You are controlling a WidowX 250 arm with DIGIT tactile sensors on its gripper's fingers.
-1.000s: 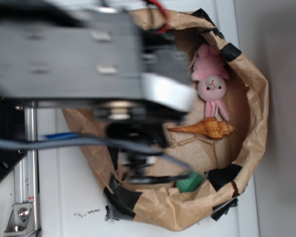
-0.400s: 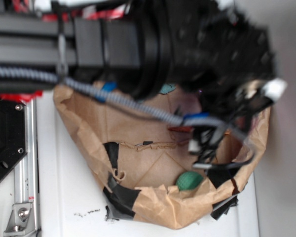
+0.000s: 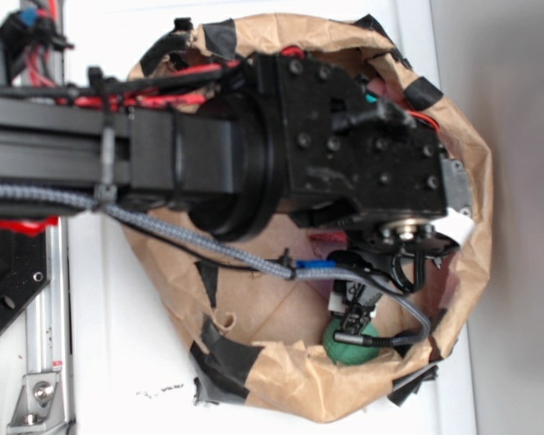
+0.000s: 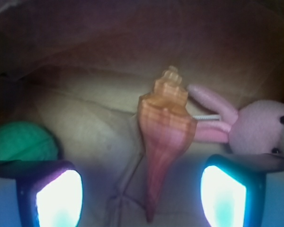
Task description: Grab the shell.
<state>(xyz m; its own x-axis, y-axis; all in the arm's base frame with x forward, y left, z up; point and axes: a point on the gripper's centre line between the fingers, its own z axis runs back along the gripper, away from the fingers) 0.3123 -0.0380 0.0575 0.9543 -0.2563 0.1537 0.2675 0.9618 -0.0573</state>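
In the wrist view the gripper (image 4: 142,194) stands wide open, one glowing finger pad (image 4: 59,198) at seven o'clock and the other at five o'clock, with nothing held between them. The shell (image 4: 163,142) lies in the gap ahead of the pads, just right of centre: an orange-tan conch with a stepped spire pointing to twelve o'clock, a swollen body and a long tapering tail that runs down to six o'clock, touching neither pad. At three o'clock from the shell lies a pink plush rabbit (image 4: 255,127), its ears reaching to the shell's shoulder; its body is cut off by the frame edge and partly hidden behind the right pad. At nine o'clock a green ball (image 4: 21,142) sits partly hidden behind the left pad. All rest inside a brown paper bag (image 3: 462,272) patched with black tape. In the exterior view the black arm (image 3: 299,154) covers the shell and rabbit; only the ball shows, at six o'clock. No readable writing or label shows anywhere.
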